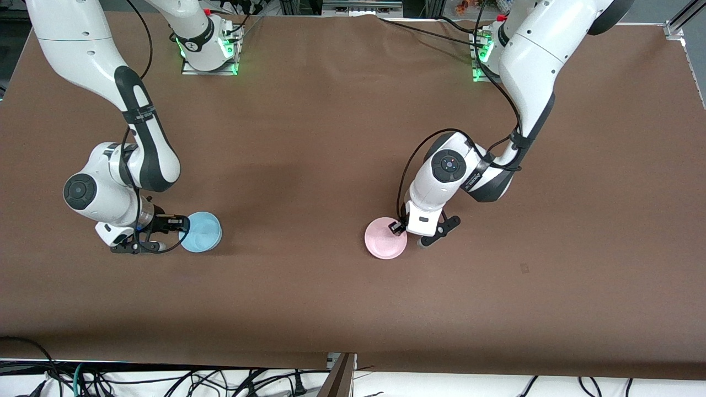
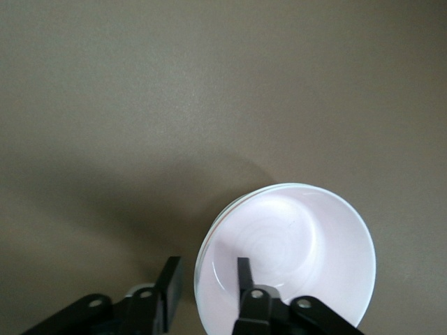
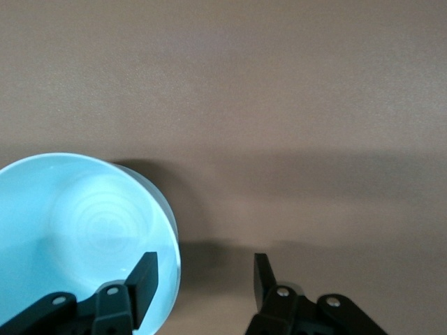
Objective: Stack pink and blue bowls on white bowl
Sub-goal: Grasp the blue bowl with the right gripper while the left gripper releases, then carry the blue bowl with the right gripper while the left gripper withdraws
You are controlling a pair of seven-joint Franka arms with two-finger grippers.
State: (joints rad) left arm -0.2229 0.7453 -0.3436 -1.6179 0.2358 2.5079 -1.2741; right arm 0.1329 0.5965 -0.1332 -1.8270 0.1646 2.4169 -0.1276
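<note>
- Left hand (image 1: pixel 407 231) straddles the pink bowl's (image 1: pixel 385 238) rim mid-surface, fingers spread; a second rim shows beneath, maybe the white bowl.
- Right hand (image 1: pixel 177 224), spread, straddles the blue bowl's (image 1: pixel 201 232) rim toward the right arm's edge.
- The right should pinch squarely before lifting; the left should withdraw.

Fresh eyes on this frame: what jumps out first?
Both arms are down at bowls at once. The left gripper straddles the rim of the pink bowl, which seems to sit in a white bowl. The open right gripper straddles the blue bowl rim, toward the right arm's end.
</note>
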